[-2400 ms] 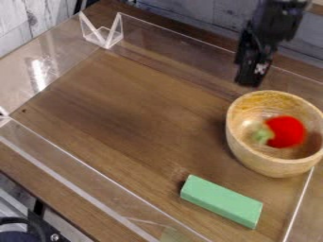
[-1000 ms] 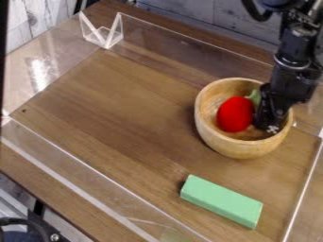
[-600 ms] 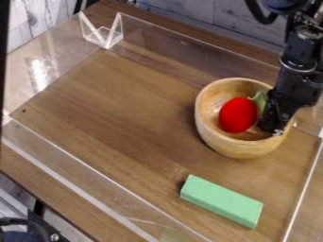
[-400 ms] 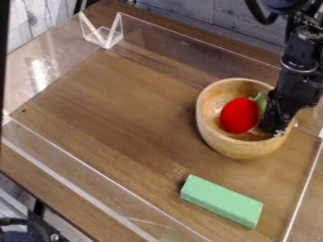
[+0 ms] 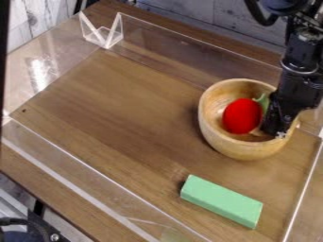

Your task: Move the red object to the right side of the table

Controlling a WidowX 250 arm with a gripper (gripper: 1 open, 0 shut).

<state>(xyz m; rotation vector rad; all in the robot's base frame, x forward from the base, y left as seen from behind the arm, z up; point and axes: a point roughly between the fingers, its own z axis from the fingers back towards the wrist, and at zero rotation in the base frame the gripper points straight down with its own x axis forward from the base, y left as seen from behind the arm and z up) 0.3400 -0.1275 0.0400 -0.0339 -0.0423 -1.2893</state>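
The red object (image 5: 241,115), a glossy red ball with a green stem piece (image 5: 259,97), lies inside a wooden bowl (image 5: 222,138) on the right part of the table (image 5: 127,113). My gripper (image 5: 269,126) points straight down into the bowl, with its dark fingers against the ball's right side, near the bowl's right wall. The fingers look shut. The ball and the bowl rim hide whether anything is pinched between the tips.
A flat green rectangular block (image 5: 221,201) lies near the front edge. Low clear acrylic walls (image 5: 76,180) run round the tabletop, with a folded clear piece (image 5: 101,30) at the back left corner. The bowl sits close to the right wall.
The bowl and the red object have slid a little to the right. The gripper has stayed down inside the bowl, almost still.
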